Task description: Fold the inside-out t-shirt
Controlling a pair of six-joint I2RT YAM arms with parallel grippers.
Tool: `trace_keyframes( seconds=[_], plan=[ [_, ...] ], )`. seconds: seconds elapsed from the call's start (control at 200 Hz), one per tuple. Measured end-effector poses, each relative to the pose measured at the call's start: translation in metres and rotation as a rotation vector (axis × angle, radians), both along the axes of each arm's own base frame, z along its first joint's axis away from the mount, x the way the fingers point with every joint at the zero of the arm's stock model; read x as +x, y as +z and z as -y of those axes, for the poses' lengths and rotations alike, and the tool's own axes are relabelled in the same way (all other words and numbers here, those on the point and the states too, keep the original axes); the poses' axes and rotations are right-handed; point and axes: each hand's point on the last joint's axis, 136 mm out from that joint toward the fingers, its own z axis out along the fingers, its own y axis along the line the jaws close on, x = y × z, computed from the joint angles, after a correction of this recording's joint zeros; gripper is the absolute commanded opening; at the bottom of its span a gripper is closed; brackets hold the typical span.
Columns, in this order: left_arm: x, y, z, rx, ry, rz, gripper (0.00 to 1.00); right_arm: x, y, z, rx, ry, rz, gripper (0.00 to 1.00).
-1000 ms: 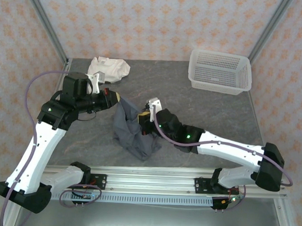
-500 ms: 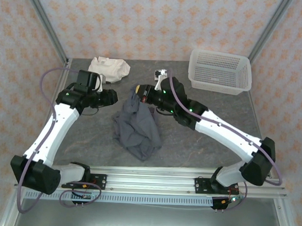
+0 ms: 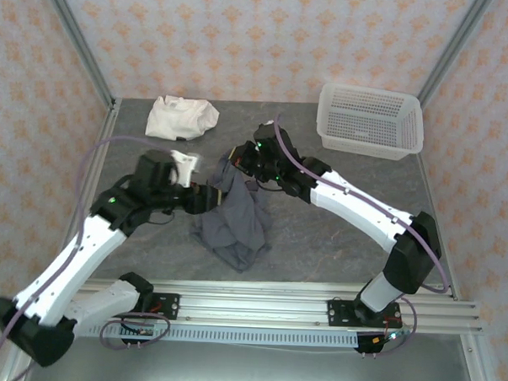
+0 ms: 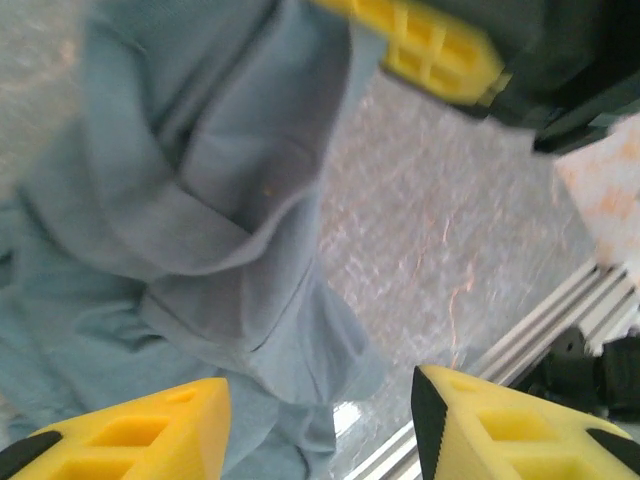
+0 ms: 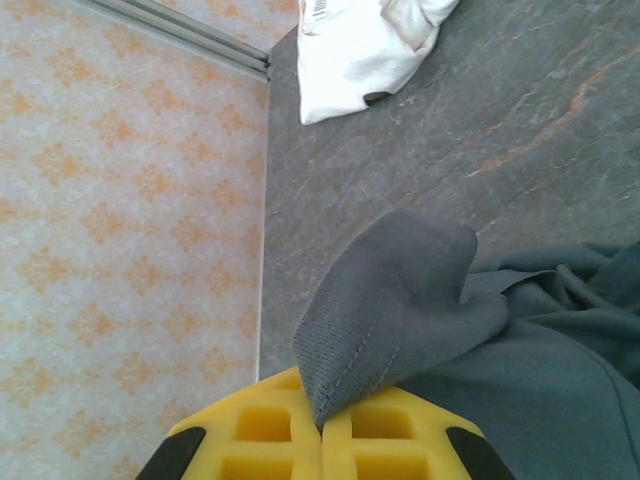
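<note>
- inside-out t-shirt: dark slate-grey, crumpled in a heap on the table, well to the left of the white basket and nearer the arm bases than it
- top corner of the shirt is lifted off the heap and pulled up toward the far side; the rest trails down in loose folds, not laid flat
- right wrist view: a fold of t-shirt with a stitched seam edge sticks up out of the pads, more grey cloth bunched to the right of it
- right gripper: left of the basket and slightly nearer than it, at the shirt's top corner; right gripper jaws closed together, pinching that fold
- left gripper: further left of the basket than the right one and nearer the bases, at the shirt's left edge
- left wrist view: left gripper jaws spread wide, nothing pinched; t-shirt hangs in folds ahead of the gap, grey table beside it
- cream-white garment: crumpled, far left of the basket, about level with it along the back of the table, apart from the shirt; also in the right wrist view
</note>
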Motion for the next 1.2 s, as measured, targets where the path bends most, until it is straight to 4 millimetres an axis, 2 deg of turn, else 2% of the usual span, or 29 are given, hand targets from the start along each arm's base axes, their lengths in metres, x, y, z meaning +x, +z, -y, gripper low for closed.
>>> trace_keyframes(
  seconds=[0.08, 0.175, 0.345, 0.55, 0.635, 0.706, 0.746, 0.816, 0.921, 1.071, 1.116, 1.156, 1.201],
  plan=[
    [0.007, -0.016, 0.01, 0.037, -0.02, -0.031, 0.6, -0.001, 0.003, -0.002, 0.018, 0.001, -0.013, 0.0],
    [0.022, -0.022, 0.014, 0.049, -0.005, -0.024, 0.62, -0.003, 0.003, -0.003, 0.03, 0.008, -0.029, 0.0],
    [0.045, -0.017, 0.015, 0.076, 0.034, 0.036, 0.58, -0.008, 0.006, -0.007, 0.051, 0.031, -0.047, 0.0],
    [0.059, -0.001, 0.009, 0.117, 0.06, 0.115, 0.57, -0.011, 0.005, -0.009, 0.057, 0.051, -0.063, 0.0],
    [0.063, 0.008, 0.007, 0.133, 0.061, 0.153, 0.4, -0.012, 0.004, -0.011, 0.057, 0.058, -0.068, 0.0],
    [0.064, 0.013, 0.007, 0.142, 0.053, 0.175, 0.2, -0.013, 0.003, -0.011, 0.055, 0.063, -0.075, 0.0],
    [0.064, 0.015, 0.008, 0.144, 0.04, 0.182, 0.13, -0.013, 0.004, -0.012, 0.055, 0.064, -0.075, 0.0],
    [0.063, 0.017, 0.013, 0.143, 0.005, 0.186, 0.12, -0.012, 0.005, -0.012, 0.056, 0.063, -0.074, 0.0],
    [0.062, 0.015, 0.02, 0.128, -0.038, 0.171, 0.19, -0.012, 0.006, -0.011, 0.056, 0.061, -0.078, 0.0],
    [0.061, 0.006, 0.02, 0.142, -0.044, 0.14, 0.27, -0.012, 0.008, -0.011, 0.052, 0.057, -0.078, 0.0],
    [0.06, 0.004, 0.019, 0.15, -0.041, 0.131, 0.19, -0.012, 0.009, -0.01, 0.05, 0.055, -0.079, 0.0],
    [0.06, 0.002, 0.018, 0.157, -0.041, 0.124, 0.01, -0.012, 0.009, -0.01, 0.047, 0.053, -0.08, 0.0],
    [0.059, 0.0, 0.017, 0.166, -0.044, 0.114, 0.0, -0.012, 0.008, -0.009, 0.043, 0.05, -0.082, 0.03]
  ],
)
